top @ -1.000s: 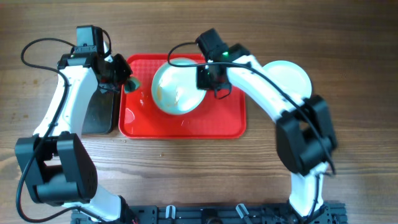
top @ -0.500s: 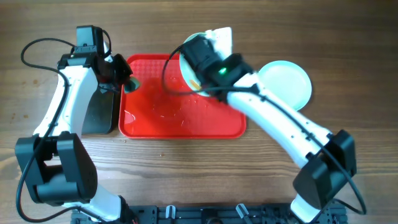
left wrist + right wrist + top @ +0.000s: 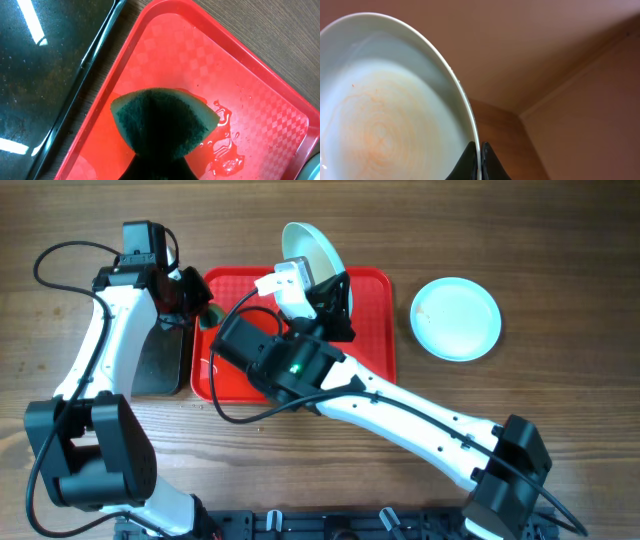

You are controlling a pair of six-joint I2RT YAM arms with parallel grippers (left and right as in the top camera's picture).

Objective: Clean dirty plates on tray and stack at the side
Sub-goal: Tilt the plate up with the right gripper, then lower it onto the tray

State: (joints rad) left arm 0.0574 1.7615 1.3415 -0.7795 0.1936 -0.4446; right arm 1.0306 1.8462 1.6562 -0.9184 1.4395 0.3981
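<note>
Right arm (image 3: pixel 400 415) farther left (plate (image 3: pixel 312 252) on edge)

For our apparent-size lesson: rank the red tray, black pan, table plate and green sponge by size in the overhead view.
1. red tray
2-3. plate on the table and black pan: unsure, the left arm covers part of the pan
4. green sponge

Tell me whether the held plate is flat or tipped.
Tipped: overhead the plate shows as a narrow oval, the right gripper pinching its rim.
</note>
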